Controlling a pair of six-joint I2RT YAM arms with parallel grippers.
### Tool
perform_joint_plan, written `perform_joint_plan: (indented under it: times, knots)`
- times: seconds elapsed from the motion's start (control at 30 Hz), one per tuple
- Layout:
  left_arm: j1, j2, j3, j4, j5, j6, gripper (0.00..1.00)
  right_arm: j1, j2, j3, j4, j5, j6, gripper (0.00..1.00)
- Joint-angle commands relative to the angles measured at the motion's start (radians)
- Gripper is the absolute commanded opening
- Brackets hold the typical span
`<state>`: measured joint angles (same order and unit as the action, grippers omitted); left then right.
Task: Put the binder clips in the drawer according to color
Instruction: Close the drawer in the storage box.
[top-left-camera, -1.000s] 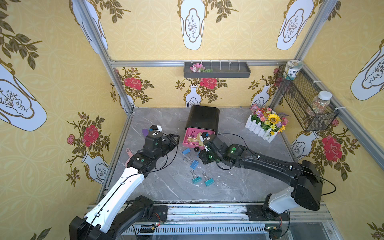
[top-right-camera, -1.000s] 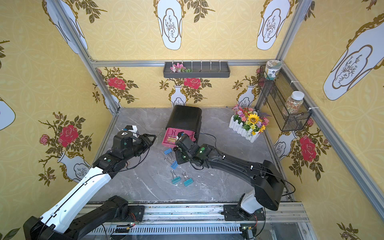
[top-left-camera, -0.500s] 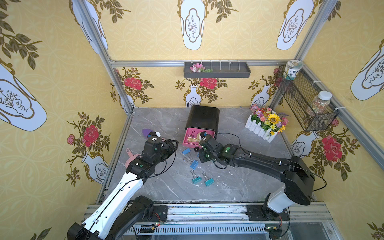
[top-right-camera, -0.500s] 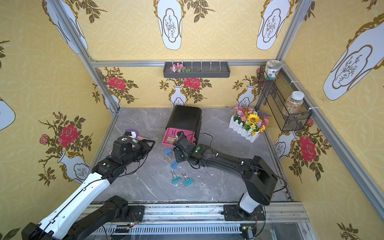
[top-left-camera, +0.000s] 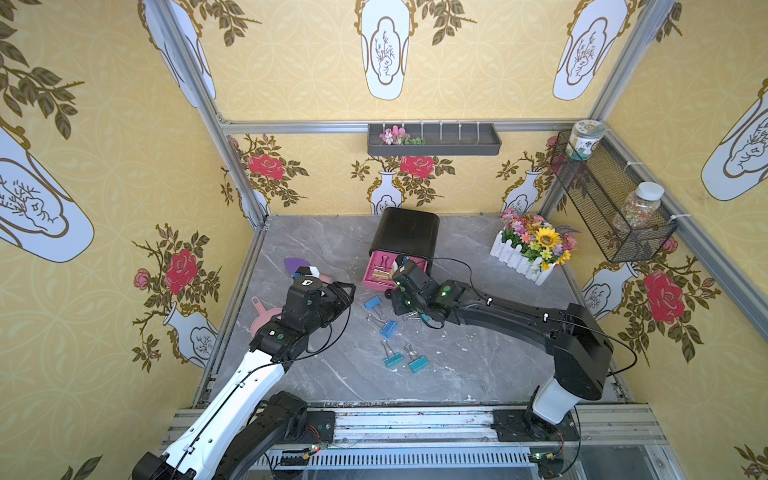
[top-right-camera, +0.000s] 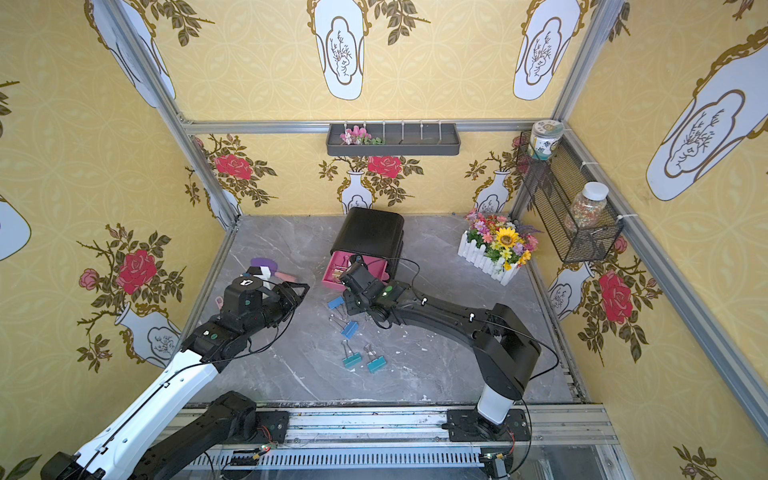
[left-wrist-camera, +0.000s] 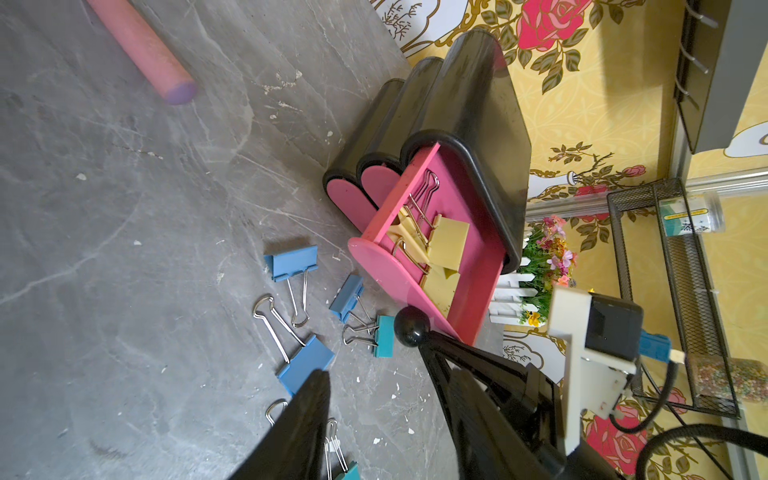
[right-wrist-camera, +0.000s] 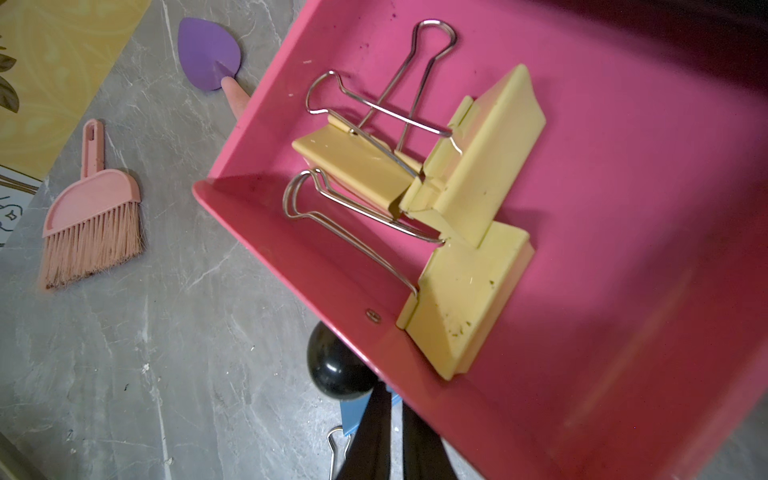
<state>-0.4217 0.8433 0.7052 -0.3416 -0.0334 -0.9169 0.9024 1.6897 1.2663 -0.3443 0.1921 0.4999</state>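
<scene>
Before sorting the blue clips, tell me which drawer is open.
The top drawer, pulled out, holds yellow clips; the middle drawer and bottom drawer are shut.

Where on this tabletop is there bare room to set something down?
Bare marble lies between the cabinet and the flower box, and between the teal clips and the front rail. It is crowded before the open drawer, among blue clips and the right gripper.
</scene>
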Motion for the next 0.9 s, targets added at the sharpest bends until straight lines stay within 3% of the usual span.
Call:
perform_joint_plan:
  times: [0.0, 0.2, 0.47, 0.87]
  knots:
    - [0.001, -0.007, -0.015, 0.003, 0.002, -0.007, 0.52, -0.002, -0.003, 0.012, 0.045, 0.055, -0.003, 0.14]
    - [0.001, 0.002, -0.035, 0.031, 0.028, -0.005, 0.53, -0.012, -0.019, 0.014, 0.044, 0.069, -0.003, 0.15]
    - [-0.004, 0.114, -0.129, 0.198, 0.163, -0.008, 0.53, -0.038, -0.020, 0.034, 0.046, 0.063, -0.006, 0.17]
    - [-0.008, 0.196, -0.134, 0.273, 0.196, -0.005, 0.53, -0.098, 0.035, 0.089, 0.067, 0.033, -0.016, 0.18]
